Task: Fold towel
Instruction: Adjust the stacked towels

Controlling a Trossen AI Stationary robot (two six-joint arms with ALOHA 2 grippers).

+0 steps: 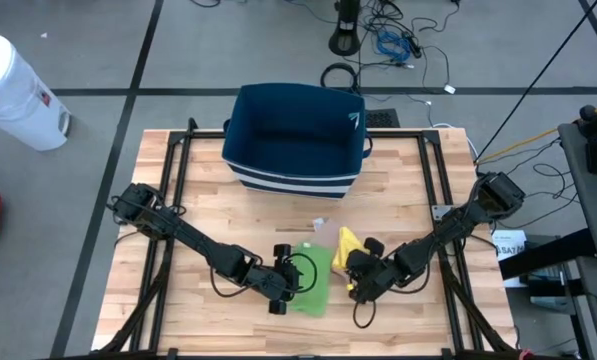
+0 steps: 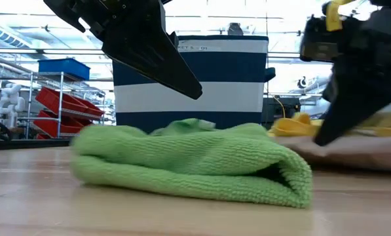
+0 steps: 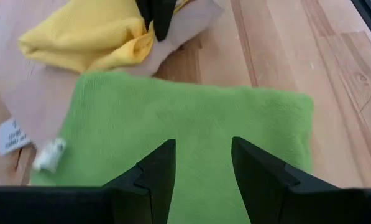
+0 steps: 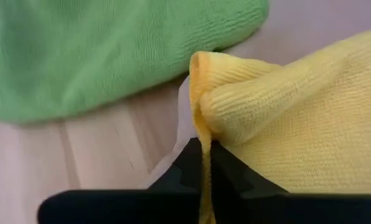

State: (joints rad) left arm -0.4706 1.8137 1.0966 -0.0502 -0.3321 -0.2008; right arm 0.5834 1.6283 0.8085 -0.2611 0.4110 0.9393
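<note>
Left arm: stretches from the table's left edge toward the middle front, elbow low, wrist turned toward the centre.
Left gripper (image 3: 201,171): hovers just over the green towel (image 1: 313,280), its two dark fingers (image 3: 157,174) standing apart with only green cloth showing between them, nothing gripped.
Right arm: comes in from the table's right edge, angled down and inward toward the front centre.
Right gripper (image 4: 204,165): fingers pinched together on a fold of the yellow towel (image 4: 284,118), and the cloth edge runs straight down between the tips.
Green towel: lies folded and flat on the wooden table (image 1: 408,190), front centre, with its rounded fold showing thick in the low view.
Yellow towel: sits bunched just beside the green one, on its right, resting on a pale beige cloth (image 3: 185,28) that spreads under it.
Bin: a navy and white striped fabric bin (image 1: 296,135) stands at the back centre of the table, well apart from the towels.
Hard to make out: a small white tag (image 3: 11,135) lies at the beige cloth's edge, its print unreadable.
Cut off: in the low view both arms are dark blurred shapes entering from above, and the right gripper's tips show in front of the cloths.
</note>
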